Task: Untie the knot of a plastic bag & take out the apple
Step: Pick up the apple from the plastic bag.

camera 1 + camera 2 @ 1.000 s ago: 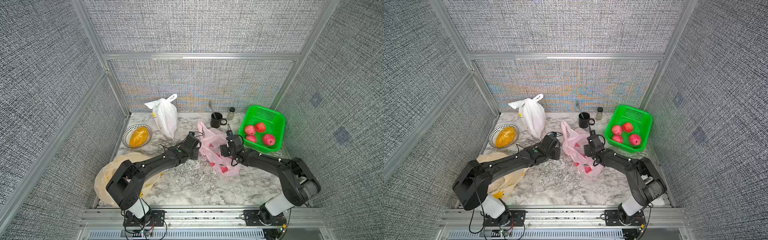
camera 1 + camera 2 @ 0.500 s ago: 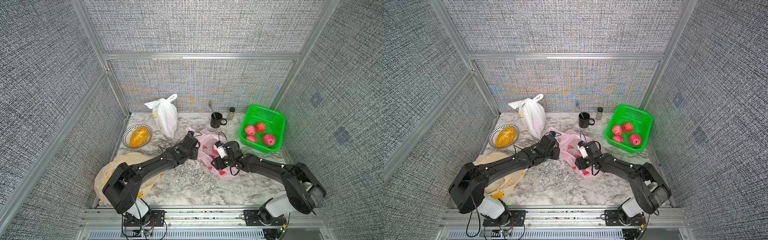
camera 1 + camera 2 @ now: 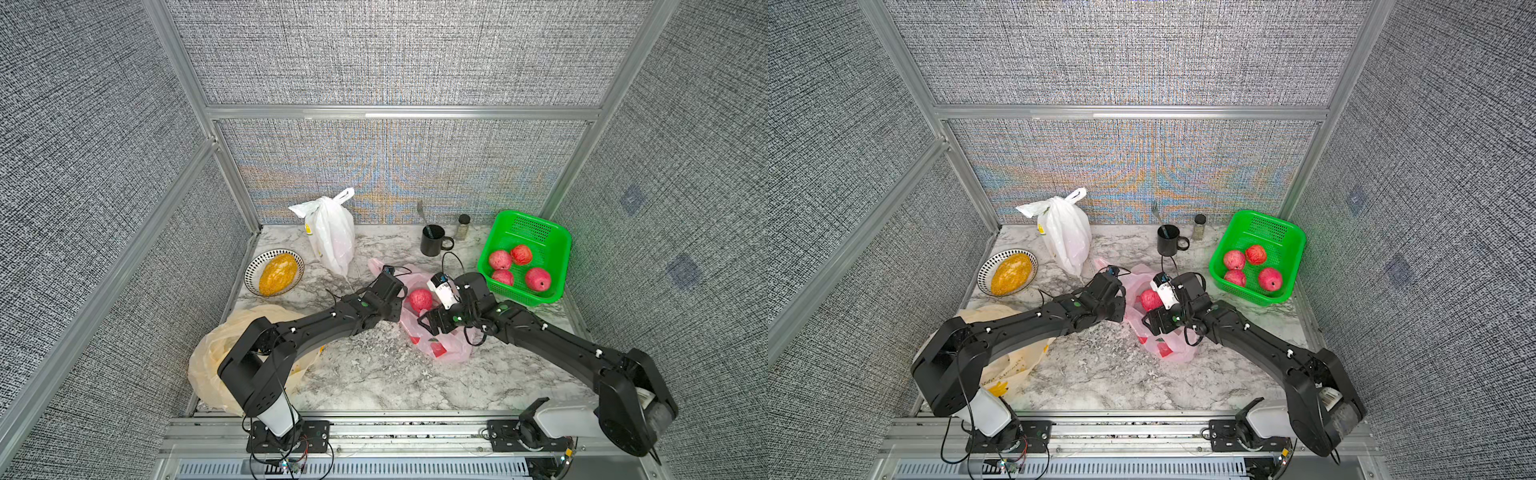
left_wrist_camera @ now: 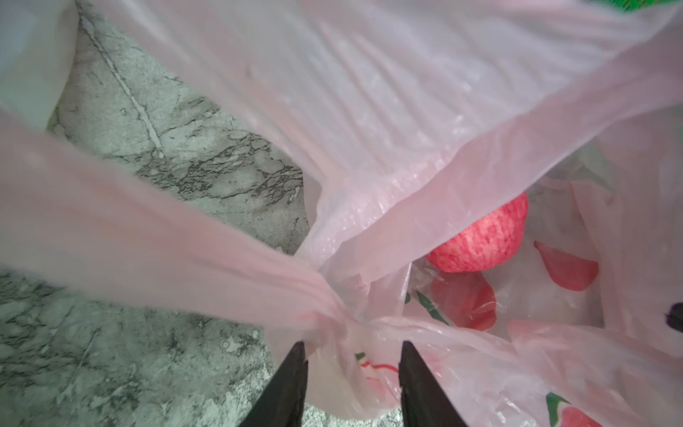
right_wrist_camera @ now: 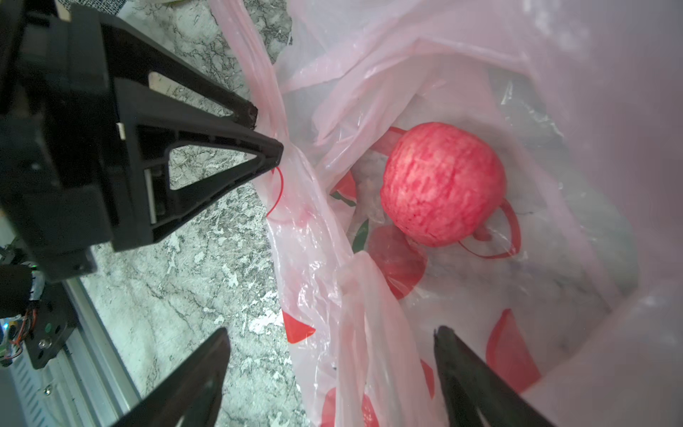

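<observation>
Mid-counter, inside flimsy pink bag [image 5: 306, 229] — apple [image 5: 443, 185] looks firm, smooth; grip its sides — right claw [image 5: 330, 332] wide apart, left claw [image 4: 353, 344] apart.

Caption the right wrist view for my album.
Open right gripper faces a red apple inside the pink plastic bag, left gripper at its rim.

Left arm [image 3: 316, 326] stretched forward and inward from its base, held low. Left gripper [image 4: 351, 344]: jaws partly apart. Right arm [image 3: 548, 336] reaches in from the opposite side, wrist turned toward the left gripper. Right gripper [image 5: 330, 332]: jaws spread wide. Gripper tips near each other, not touching.
</observation>
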Controlling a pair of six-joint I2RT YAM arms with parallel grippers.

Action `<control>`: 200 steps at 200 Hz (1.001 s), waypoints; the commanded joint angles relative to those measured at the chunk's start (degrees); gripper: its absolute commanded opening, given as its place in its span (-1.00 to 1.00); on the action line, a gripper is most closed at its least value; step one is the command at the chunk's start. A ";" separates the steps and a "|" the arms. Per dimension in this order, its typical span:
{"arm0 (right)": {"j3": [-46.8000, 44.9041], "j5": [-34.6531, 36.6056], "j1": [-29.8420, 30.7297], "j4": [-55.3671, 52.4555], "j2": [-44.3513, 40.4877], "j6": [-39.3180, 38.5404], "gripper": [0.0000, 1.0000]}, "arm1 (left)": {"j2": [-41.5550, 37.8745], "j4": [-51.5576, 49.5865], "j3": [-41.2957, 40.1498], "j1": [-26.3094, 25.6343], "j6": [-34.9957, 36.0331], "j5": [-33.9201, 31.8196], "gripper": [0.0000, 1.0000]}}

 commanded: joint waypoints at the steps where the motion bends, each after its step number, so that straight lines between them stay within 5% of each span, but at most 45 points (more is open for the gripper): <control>1: 1.18 4.14 -0.02 -0.39 -0.86 1.92 0.74 | 0.25 -1.15 0.53 0.06 0.70 -0.62 -0.13; 70: 7.08 10.51 -0.03 3.32 10.12 3.77 0.76 | -0.29 -1.15 0.20 -0.01 0.70 -0.62 -0.13; 117: 9.55 18.48 -0.47 6.16 15.67 5.53 0.95 | -0.74 -1.15 -0.06 -0.06 0.50 -0.40 -0.13; 200: 12.18 17.69 -0.78 9.58 23.60 6.14 0.95 | -1.19 -1.07 -0.15 -0.11 0.35 0.09 -0.12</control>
